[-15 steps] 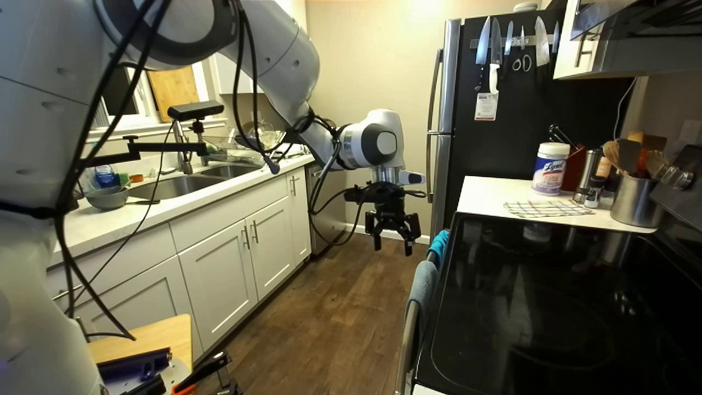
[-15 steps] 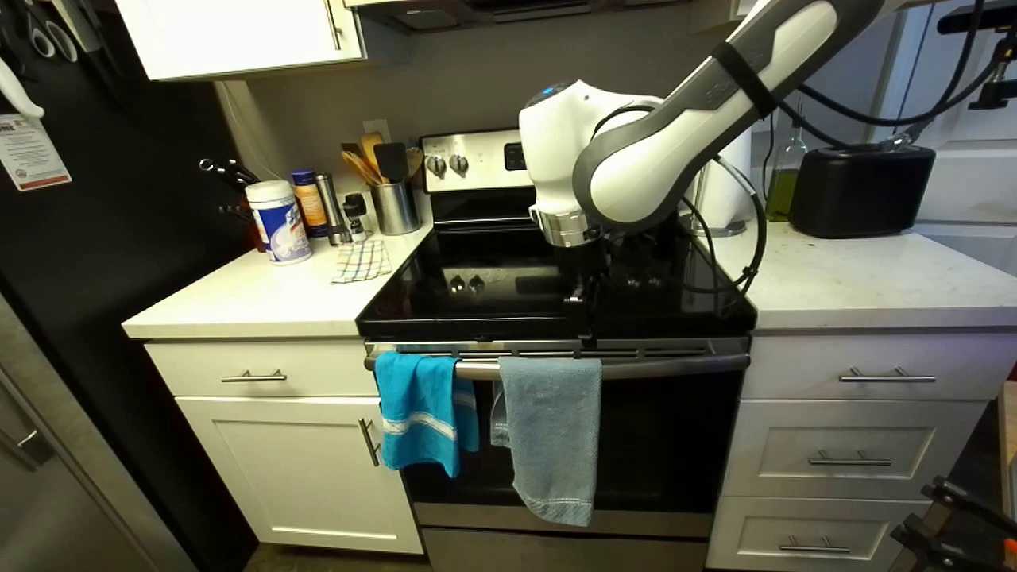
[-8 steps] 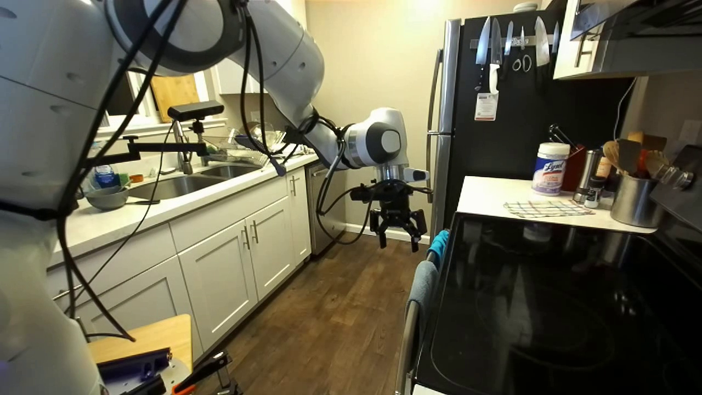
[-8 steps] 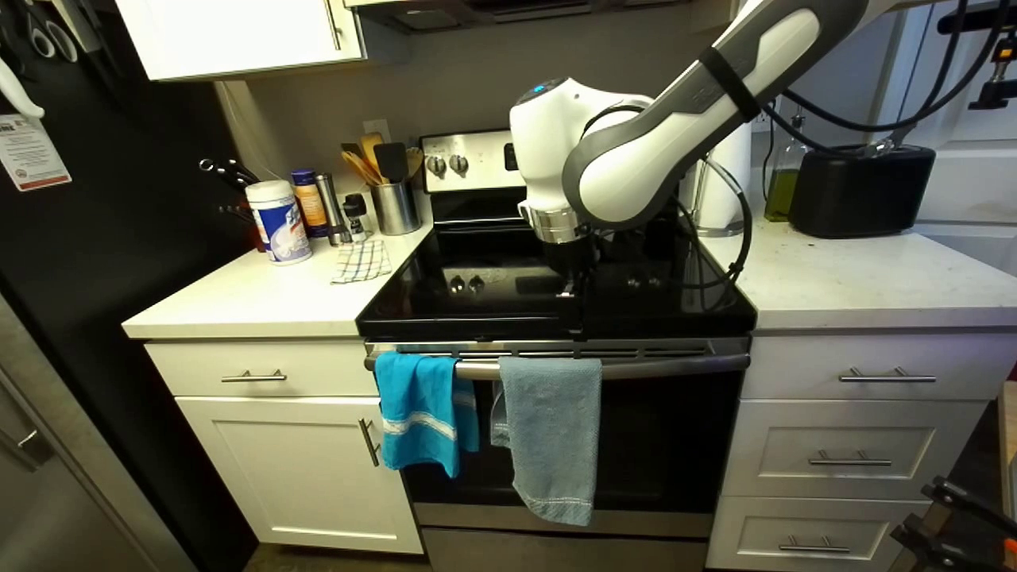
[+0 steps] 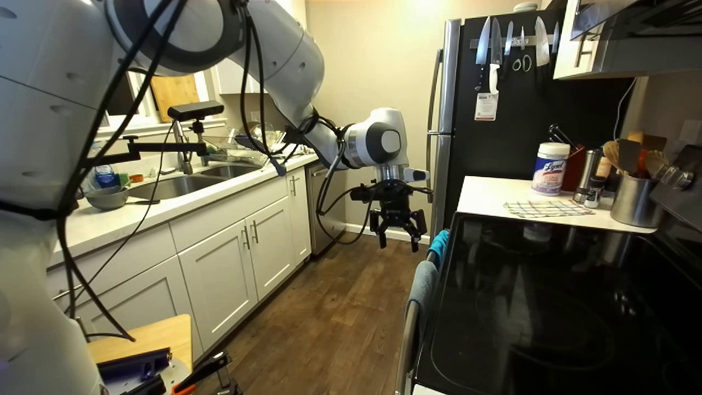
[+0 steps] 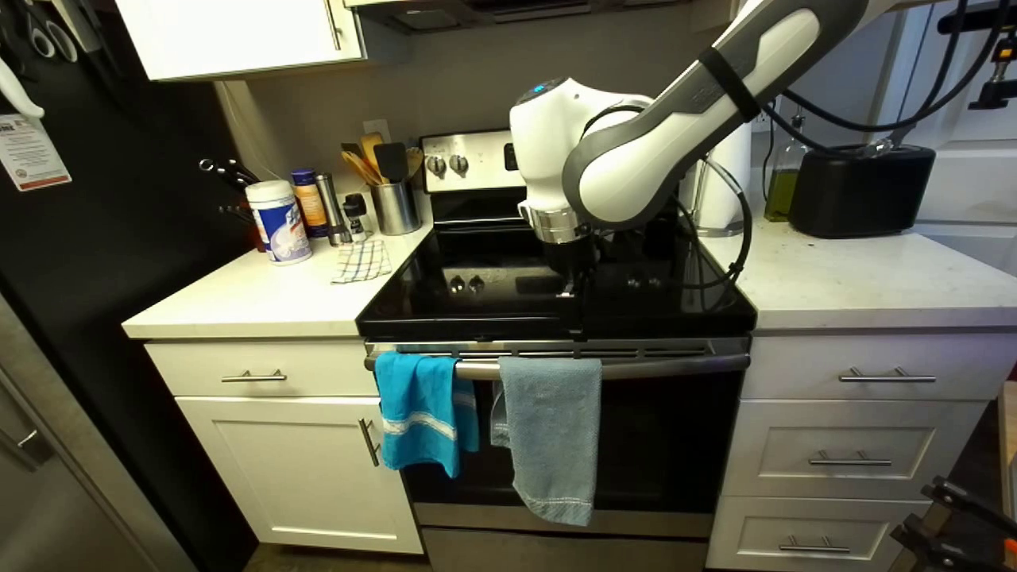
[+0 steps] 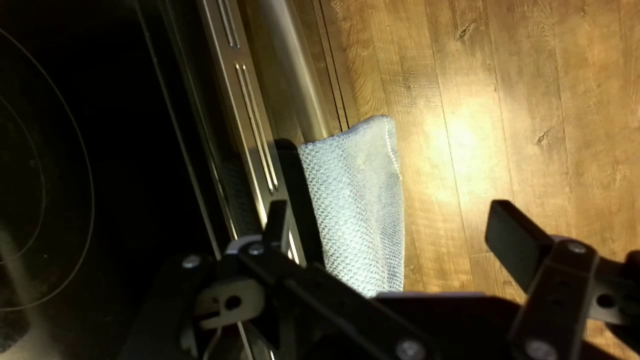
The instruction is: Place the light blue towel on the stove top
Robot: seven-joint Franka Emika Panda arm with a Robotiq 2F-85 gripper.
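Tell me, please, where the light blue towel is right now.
In an exterior view, the light blue towel hangs over the oven door handle, just to the picture's right of the brighter blue towel.

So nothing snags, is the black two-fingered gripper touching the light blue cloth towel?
Apart: an exterior view shows brown wood floor between the gripper and towel.

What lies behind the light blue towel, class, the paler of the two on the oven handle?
The oven door shows around the light blue towel. Whatever lies directly behind it, including a stretch of the oven handle, is covered.
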